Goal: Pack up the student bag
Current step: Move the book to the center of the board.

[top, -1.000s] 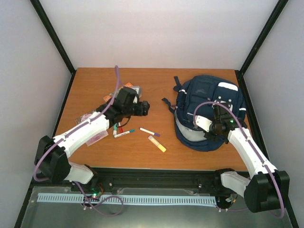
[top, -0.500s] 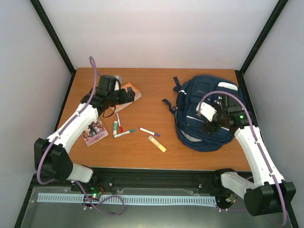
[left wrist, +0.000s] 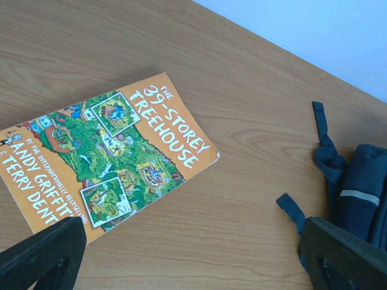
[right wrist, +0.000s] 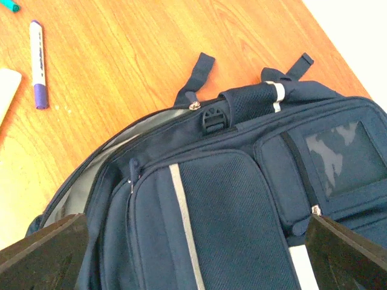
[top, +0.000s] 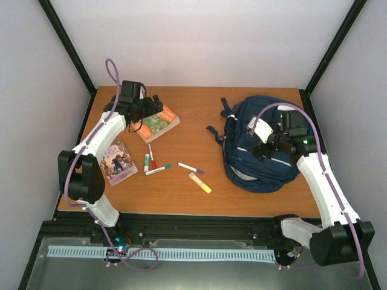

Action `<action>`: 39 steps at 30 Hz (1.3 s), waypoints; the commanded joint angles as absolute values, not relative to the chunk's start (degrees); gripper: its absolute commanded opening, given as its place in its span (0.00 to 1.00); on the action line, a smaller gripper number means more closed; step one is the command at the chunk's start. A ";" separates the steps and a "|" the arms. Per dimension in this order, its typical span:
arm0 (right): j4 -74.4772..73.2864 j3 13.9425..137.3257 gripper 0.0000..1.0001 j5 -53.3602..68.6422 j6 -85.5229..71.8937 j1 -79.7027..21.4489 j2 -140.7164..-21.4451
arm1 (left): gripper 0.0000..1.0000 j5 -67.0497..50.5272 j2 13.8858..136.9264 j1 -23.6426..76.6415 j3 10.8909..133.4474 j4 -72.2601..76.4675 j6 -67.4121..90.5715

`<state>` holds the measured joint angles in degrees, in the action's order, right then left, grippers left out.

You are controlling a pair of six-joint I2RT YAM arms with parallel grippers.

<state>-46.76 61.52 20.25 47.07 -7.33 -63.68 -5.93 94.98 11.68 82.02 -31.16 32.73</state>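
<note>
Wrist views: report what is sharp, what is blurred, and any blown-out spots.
Left wrist view: the book is sharp, its title readable; the left tool at the bottom corners is dark and soft. Right wrist view: the backpack mesh is crisp, the right tool blurred, the wall at top right washed out.

Bright, even light, soft shadows (wrist views sharp).

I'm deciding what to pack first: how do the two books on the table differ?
The orange book has a bright orange and green cover; the purplish book has a darker one. The orange book lies farther back; the purplish book lies nearer the front left edge. Both lie flat and closed on the table, outside the student bag.
</note>
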 commanded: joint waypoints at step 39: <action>-28.91 79.75 1.00 40.43 15.56 -7.94 -92.01 | 0.81 -23.81 122.03 -2.88 107.25 -33.32 20.24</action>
<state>-29.67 84.25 35.16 16.38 -6.17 -92.36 -10.87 118.52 -0.51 107.13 -33.45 19.59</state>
